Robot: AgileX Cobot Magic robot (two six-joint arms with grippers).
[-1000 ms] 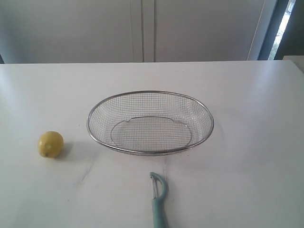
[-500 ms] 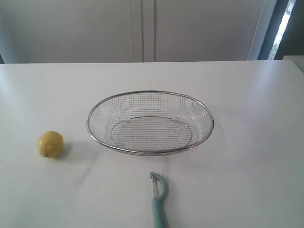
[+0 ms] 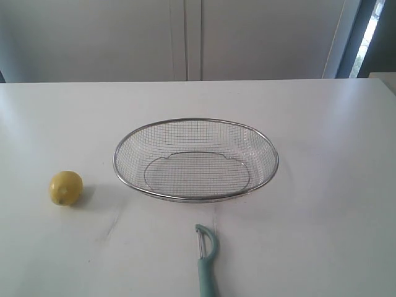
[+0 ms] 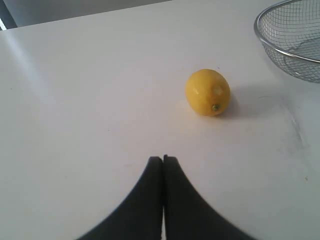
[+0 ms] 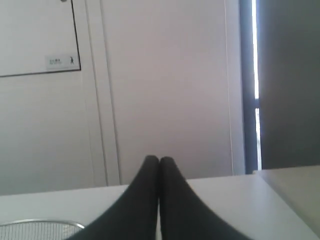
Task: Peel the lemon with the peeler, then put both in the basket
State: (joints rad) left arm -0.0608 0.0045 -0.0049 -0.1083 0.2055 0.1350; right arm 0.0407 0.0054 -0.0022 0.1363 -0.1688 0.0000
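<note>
Left fingers [image 4: 150,192] and right fingers [image 5: 145,200] are both clenched and empty. Lemon [image 3: 66,188] sits loose on the bench [image 3: 322,216], left of the basket [image 3: 116,162]. Peeler [image 3: 206,260] lies flat, nearside. Risks: a nudged lemon rolls away, and the slim peeler likely slips from a pinch.

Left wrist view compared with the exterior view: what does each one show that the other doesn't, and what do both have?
Only the left wrist view shows the left gripper, its fingers pressed shut and empty, and the dark stem spot on the lemon. Only the exterior view shows the peeler and the whole basket, empty. Both show the lemon, part of the basket's rim and the white table.
</note>
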